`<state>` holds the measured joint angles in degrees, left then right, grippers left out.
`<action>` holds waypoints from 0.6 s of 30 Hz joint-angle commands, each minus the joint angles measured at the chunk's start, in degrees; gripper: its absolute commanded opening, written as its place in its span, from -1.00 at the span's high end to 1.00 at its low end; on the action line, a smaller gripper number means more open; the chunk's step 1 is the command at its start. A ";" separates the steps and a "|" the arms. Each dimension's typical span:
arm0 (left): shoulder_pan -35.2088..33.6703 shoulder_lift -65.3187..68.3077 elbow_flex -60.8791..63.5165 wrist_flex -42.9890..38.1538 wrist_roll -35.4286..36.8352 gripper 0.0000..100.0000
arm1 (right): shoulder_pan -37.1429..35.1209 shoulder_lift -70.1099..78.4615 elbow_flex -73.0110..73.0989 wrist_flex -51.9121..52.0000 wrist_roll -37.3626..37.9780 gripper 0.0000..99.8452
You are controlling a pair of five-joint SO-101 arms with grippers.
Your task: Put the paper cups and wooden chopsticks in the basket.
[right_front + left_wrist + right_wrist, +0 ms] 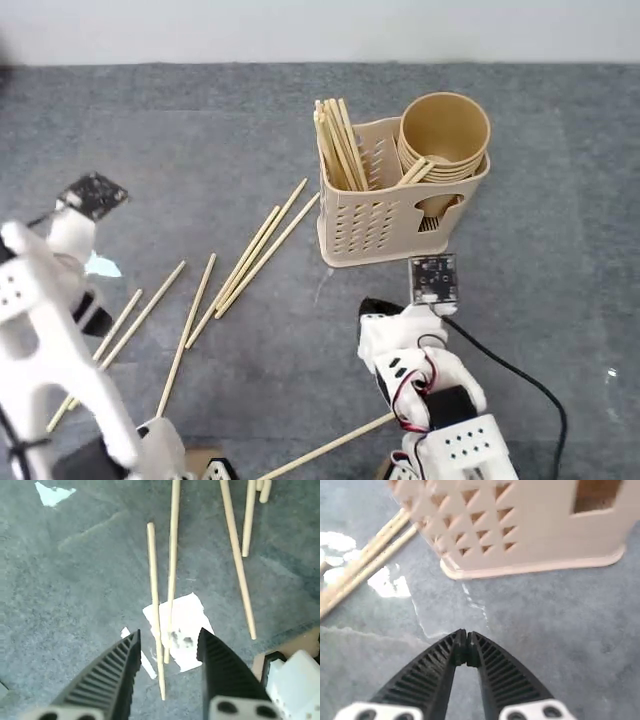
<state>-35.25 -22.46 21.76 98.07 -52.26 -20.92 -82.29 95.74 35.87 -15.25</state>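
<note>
From where I stand, the left gripper [167, 637] hangs low over the worktop [520, 300] with its fingers [116, 667] spread apart and holding nothing. They straddle the near ends of a pair of chopsticks [154, 600] that lie on a white paper scrap [187, 615].

The risk I see is in that placing. Two sticks sit in the gap, so closing could catch both, or squeeze one out sideways. A hold so close to the tips would likely let a stick droop or swing, and the scrap could come up with it.

The pair lies flat, its long axes running straight away from the fingers and across their closing line. The other loose chopsticks [255, 255] slant toward the basket [380, 225], which holds the paper cups [445, 130] and several sticks standing on end.

The right gripper [465, 647] sits just before the basket, fingers pressed together on nothing.
</note>
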 commanded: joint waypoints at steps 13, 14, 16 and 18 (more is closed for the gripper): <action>-0.18 -5.98 26.51 -24.70 -3.43 0.39 | -0.75 -0.92 0.97 -4.35 2.29 0.98; -0.18 -5.98 27.21 -26.02 -3.43 0.38 | -0.75 -0.92 0.97 -4.35 2.29 0.98; -0.18 -5.89 28.35 -28.57 -3.43 0.38 | -0.75 -0.92 0.97 -4.35 2.29 0.98; -0.09 -5.71 29.05 -31.12 -3.43 0.38 | -0.75 -0.92 0.97 -4.35 2.29 0.98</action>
<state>-35.34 -26.33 50.68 70.37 -54.99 -21.27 -82.37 96.00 32.88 -13.67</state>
